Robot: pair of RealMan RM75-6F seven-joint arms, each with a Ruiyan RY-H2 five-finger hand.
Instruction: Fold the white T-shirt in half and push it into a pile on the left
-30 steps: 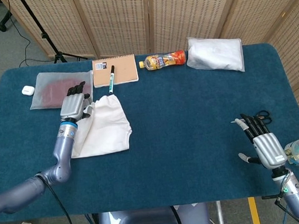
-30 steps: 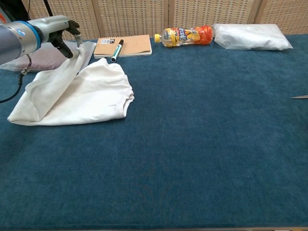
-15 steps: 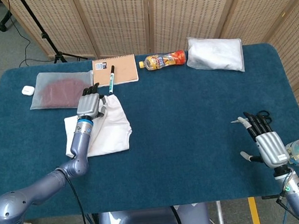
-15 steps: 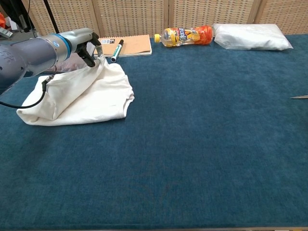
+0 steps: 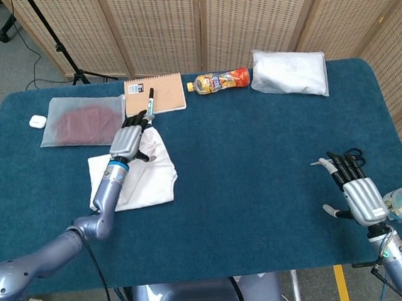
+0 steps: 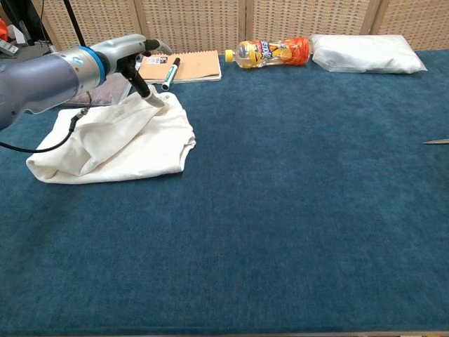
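A: Where's the left hand (image 5: pixel 132 133)?
B: At the far edge of the white T-shirt (image 5: pixel 140 174), which lies bunched at the left of the blue surface (image 5: pixel 258 152); whether it pinches cloth, I cannot tell.
A: The right hand (image 5: pixel 354 187)?
B: Near right, fingers spread, holding nothing. No label is readable.

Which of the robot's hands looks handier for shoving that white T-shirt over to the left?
Probably the left hand: it is already on the white T-shirt. The right hand sits far across the table.
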